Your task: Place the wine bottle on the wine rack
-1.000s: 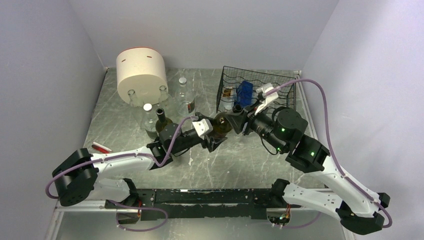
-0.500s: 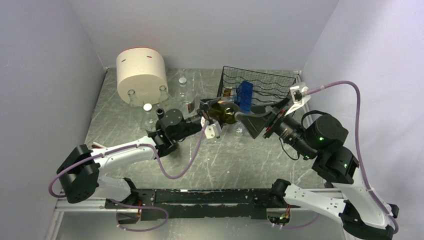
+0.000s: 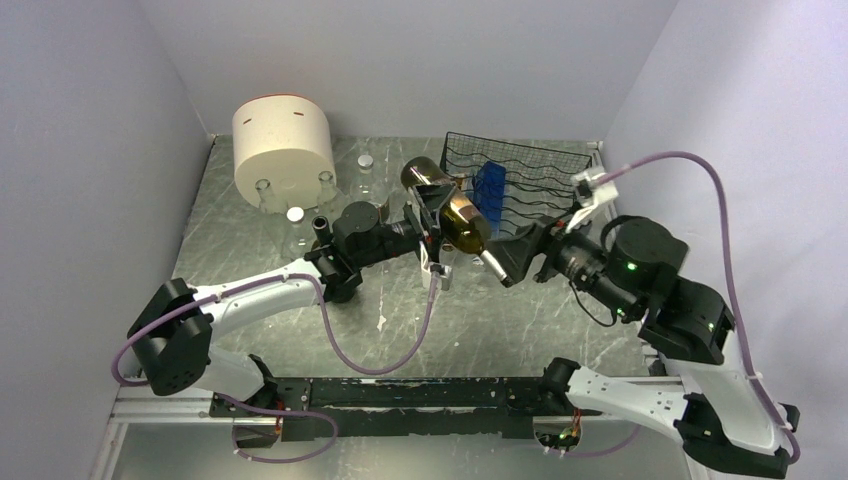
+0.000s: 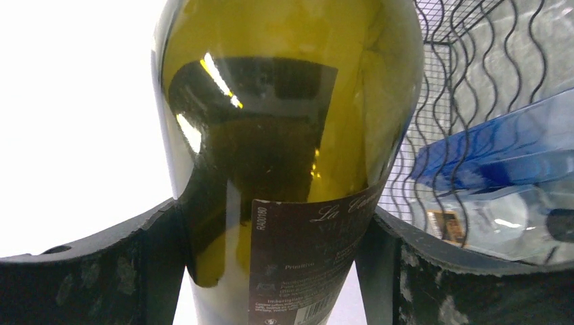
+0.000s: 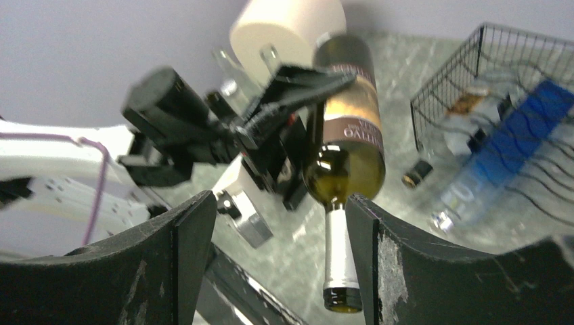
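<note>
**Here, the left arm is holding the bottle up beside the rack**

Overhead, the left gripper (image 3: 437, 208) is clamping the wine bottle (image 3: 462, 226) around its body and holding it above the table (image 3: 480, 320), tilted, with the base pointing toward the back wall and the neck slanting down toward the right gripper (image 3: 508, 260). That gripper is standing spread, just beside the neck tip. The wine rack (image 3: 545, 170) is sitting at the back right, its left edge near the bottle, with a blue bottle (image 3: 490, 185) lying inside. The cream cylinder (image 3: 283, 140) and some clear bottles (image 3: 295, 215) are crowding the back left, while bare table is lying open in front between the arms.

From the left wrist, both left fingers (image 4: 101, 271) are pressing against the green glass at the label's top edge, and the rack's wavy wires are showing just to the right.

From the right wrist, the right fingers (image 5: 183, 257) are standing wide apart, the bottle's neck hanging in the gap without touching either one
</note>
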Controlling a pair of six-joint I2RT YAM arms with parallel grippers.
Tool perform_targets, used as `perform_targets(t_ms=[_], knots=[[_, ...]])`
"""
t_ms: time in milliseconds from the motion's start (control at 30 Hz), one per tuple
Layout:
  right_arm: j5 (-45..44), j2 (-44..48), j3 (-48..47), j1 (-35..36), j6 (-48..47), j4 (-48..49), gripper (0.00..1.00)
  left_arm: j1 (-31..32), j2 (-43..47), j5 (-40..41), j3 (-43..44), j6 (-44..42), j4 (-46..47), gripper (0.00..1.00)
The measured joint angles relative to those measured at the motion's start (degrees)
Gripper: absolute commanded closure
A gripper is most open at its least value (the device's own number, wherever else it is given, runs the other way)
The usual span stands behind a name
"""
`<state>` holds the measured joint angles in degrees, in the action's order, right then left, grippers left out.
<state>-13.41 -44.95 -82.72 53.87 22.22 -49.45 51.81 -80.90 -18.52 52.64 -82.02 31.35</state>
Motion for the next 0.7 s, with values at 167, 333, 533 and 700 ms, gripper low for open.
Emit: perform_targets(t_ms=[167, 333, 533, 700], knots=[[-0.2, -3.8, -0.1, 0.0, -0.7, -7.6, 0.28, 0.0, 0.0, -1.3, -0.1, -7.3, 0.3, 0.93], [-0.9, -5.1, 2.5, 0.0, -0.6, -10.0, 0.28, 0.0, 0.1, -1.7, -0.1, -10.7, 0.4, 0.93], [-1.4, -5.7, 6.9, 0.0, -0.4, -9.5, 0.3, 0.0, 0.3, -2.7, -0.1, -11.5, 0.0, 0.93], [-1.5, -8.4, 9.4, 0.0, -0.1, -7.9, 0.34, 0.0, 0.9, -3.0, -0.1, -11.4, -0.4, 0.93]])
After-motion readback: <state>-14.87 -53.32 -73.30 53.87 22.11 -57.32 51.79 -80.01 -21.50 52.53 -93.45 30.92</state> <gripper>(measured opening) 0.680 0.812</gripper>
